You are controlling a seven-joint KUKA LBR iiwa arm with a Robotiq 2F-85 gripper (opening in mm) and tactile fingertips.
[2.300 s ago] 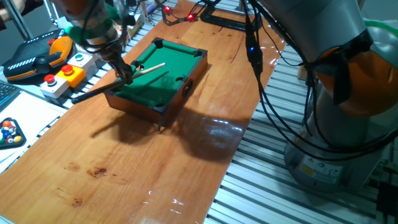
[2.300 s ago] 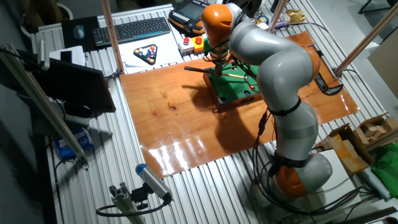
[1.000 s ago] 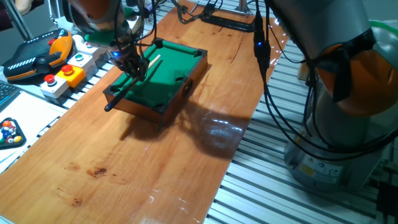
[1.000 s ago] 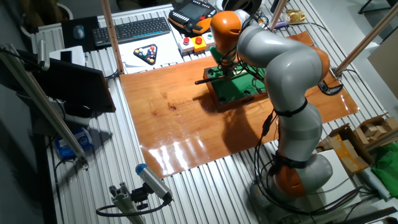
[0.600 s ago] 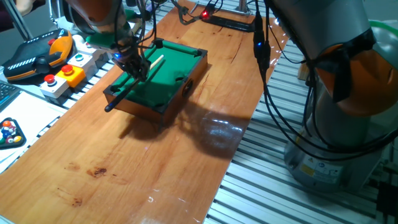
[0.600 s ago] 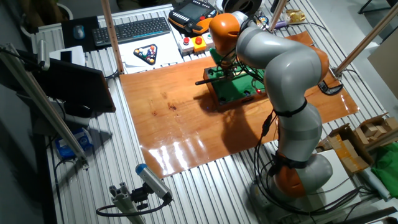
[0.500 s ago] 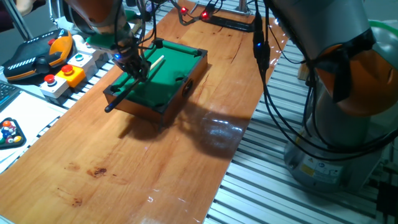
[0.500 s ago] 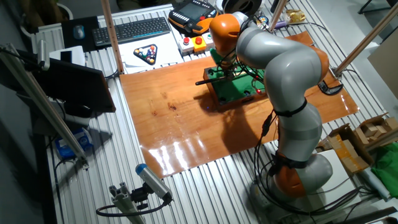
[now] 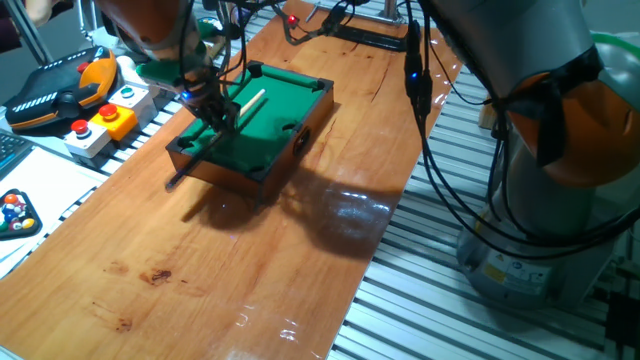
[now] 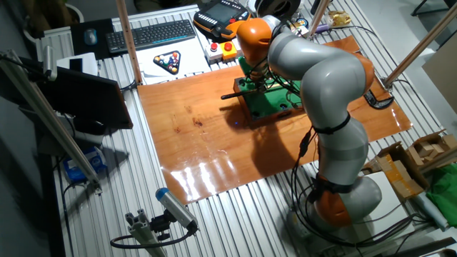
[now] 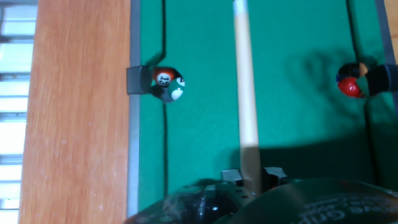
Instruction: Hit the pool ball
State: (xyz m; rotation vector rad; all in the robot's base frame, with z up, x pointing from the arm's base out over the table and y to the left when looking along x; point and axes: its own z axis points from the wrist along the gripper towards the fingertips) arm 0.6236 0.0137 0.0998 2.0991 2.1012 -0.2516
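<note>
On the miniature green-felt pool table point(image 11: 292, 81), the gripper point(image 11: 250, 179) fingers are open around a pale wooden cue point(image 11: 244, 93) up frame centre, while the glossy dark-red pool ball point(image 11: 350, 87) sits at the right-hand pocket, apparently not yet struck.

A keyboard point(image 10: 151, 33) lies beside racked balls point(image 10: 167, 63).
</note>
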